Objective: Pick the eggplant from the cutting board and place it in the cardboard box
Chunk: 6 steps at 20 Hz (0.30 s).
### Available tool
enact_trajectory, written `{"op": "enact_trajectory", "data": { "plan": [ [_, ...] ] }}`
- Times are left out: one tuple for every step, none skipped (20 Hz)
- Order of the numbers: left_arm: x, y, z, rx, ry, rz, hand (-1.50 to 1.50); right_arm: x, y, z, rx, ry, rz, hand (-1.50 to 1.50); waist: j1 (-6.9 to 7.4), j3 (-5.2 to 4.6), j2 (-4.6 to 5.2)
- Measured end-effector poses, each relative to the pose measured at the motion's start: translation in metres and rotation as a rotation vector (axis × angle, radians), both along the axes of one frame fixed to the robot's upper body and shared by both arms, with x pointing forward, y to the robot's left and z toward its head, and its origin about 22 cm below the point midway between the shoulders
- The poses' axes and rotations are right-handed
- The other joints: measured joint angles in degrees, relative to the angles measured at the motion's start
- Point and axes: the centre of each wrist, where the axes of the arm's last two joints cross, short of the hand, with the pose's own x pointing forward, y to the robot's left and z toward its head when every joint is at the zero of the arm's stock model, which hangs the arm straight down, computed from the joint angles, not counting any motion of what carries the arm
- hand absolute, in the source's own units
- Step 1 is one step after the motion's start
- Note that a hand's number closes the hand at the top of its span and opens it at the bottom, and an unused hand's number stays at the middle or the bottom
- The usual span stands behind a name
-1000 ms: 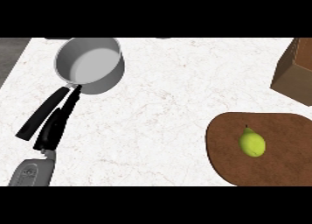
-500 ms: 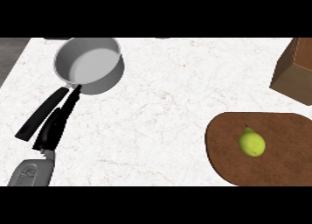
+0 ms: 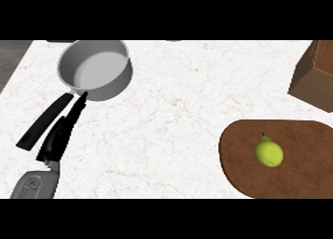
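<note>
White marbled counter [image 3: 183, 116], grey floor [image 3: 3, 60] at upper left.

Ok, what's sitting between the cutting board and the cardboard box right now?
Nothing. In the head view, only a narrow strip of bare white counter separates the cutting board from the cardboard box.

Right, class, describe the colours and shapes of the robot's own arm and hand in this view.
Only one arm shows. The left forearm is a rounded pale grey casing with faint markings. It ends in the left hand, all black with long slim fingers. No cables or sleeves show.
</note>
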Motion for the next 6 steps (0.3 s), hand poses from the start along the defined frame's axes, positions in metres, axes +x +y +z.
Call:
{"op": "enact_trajectory", "data": {
  "plan": [
    [0.000, -0.001, 0.000, -0.001, 0.002, 0.004, 0.00, -0.007, -0.004, -0.001, -0.002, 0.007, -0.002, -1.50, -0.03, -0.02, -0.04],
    [-0.002, 0.001, -0.002, 0.001, 0.000, 0.004, 0.00, -0.013, -0.008, -0.003, -0.005, 0.009, 0.001, -1.50, -0.06, -0.03, -0.05],
    [-0.002, 0.003, -0.003, -0.001, 0.001, 0.003, 0.00, -0.019, -0.010, -0.005, -0.010, 0.009, 0.002, -1.50, -0.09, -0.03, -0.08],
    [0.000, 0.004, 0.002, -0.002, 0.003, 0.000, 0.00, -0.022, -0.011, -0.007, -0.016, 0.011, 0.003, -1.50, -0.05, -0.03, -0.09],
    [0.001, 0.002, 0.001, 0.000, 0.000, 0.002, 0.00, -0.026, -0.014, -0.007, -0.016, 0.018, 0.002, -1.50, -0.03, -0.01, -0.07],
    [0.002, 0.003, 0.001, 0.001, 0.000, 0.001, 0.00, -0.029, -0.014, -0.011, -0.018, 0.025, 0.003, -1.50, -0.01, -0.02, -0.07]
  ]
}}
